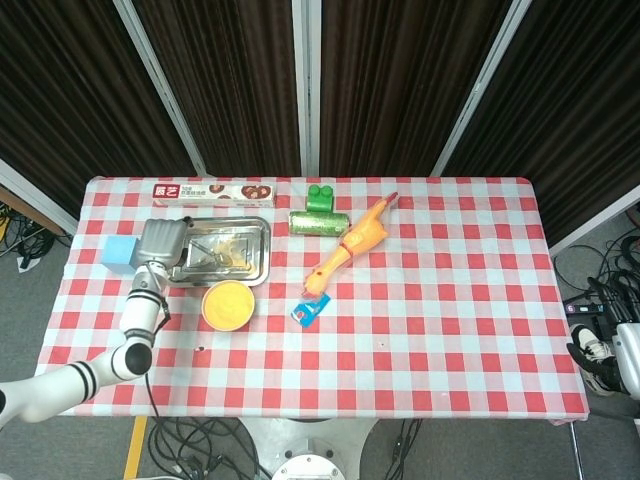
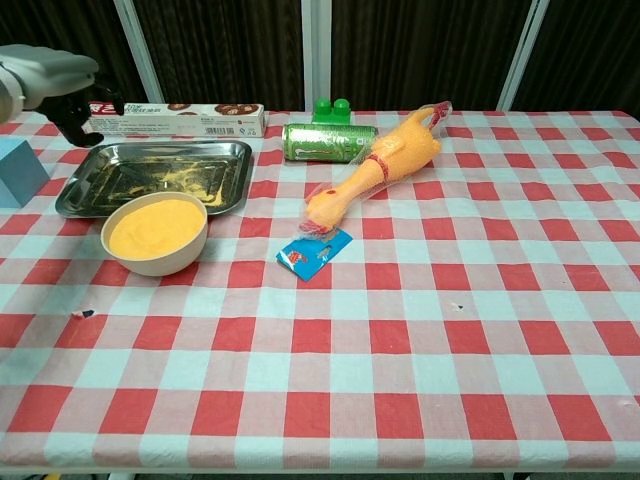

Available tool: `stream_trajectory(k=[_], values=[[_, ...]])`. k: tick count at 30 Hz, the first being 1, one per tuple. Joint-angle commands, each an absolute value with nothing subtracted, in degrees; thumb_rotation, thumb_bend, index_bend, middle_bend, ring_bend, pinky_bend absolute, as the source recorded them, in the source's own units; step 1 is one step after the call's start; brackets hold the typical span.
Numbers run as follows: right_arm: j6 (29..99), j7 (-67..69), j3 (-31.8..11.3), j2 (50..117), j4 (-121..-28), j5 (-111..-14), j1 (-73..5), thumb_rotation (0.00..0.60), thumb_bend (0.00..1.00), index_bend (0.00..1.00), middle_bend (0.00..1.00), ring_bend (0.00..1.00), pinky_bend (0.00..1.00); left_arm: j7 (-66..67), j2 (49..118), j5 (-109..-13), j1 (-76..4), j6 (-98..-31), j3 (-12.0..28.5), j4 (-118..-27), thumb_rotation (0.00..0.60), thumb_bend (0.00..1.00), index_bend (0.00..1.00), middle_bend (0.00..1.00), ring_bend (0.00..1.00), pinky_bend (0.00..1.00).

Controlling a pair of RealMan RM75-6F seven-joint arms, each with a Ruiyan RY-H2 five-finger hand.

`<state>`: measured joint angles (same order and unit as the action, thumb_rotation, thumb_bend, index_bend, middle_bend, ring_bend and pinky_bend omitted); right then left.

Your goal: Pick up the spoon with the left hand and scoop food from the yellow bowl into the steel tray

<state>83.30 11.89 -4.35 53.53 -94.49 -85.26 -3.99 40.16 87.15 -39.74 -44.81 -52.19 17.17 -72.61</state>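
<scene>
From the head view, your left hand (image 1: 160,243) hangs over the left edge of the tray (image 1: 262,232), with the bowl (image 1: 228,305) just near of the tray and full of yellow food. A thin spoon (image 1: 205,257) seems to lie across the tray floor, but it is too small to be sure, and you cannot tell whether your fingers are spread or pinching anything. Your right hand is at the right edge of the view

From the chest view, your left hand (image 2: 45,76) sits at the far left, above the tray's far corner; no spoon shows under it or in the tray (image 2: 240,190), whose floor carries yellow smears. The bowl (image 2: 155,235) stands untouched, near of the tray

You look to have let go of the spoon
</scene>
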Motion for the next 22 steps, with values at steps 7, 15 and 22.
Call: stream_trajectory(k=[7,15,22], values=[[81.7,13.7,-3.8,53.7,-93.6,-86.1,-4.8,0.6,0.16,0.0,0.09,0.0,0.04,23.2,76.1,-60.5,-30.9,-68.8,10.1,-81.7,0.6,0.34,0.35,0.49,0.37,0.44],[81.5,12.9,-3.2,55.4,-92.7,-86.4,-4.9,0.6,0.16,0.0,0.08,0.0,0.04,14.2,72.8,-72.5,-19.3,-82.8,2.7,-81.8,0.6,0.23,0.3,0.33,0.24,0.3],[83.0,12.0,-3.1,57.4,-91.8,-86.9,-4.4,0.6,0.16,0.0,0.08,0.0,0.03,15.7,70.5,-73.4,-12.2,-88.7,-0.2,-86.7,0.6,0.23,0.3,0.33,0.24,0.3]])
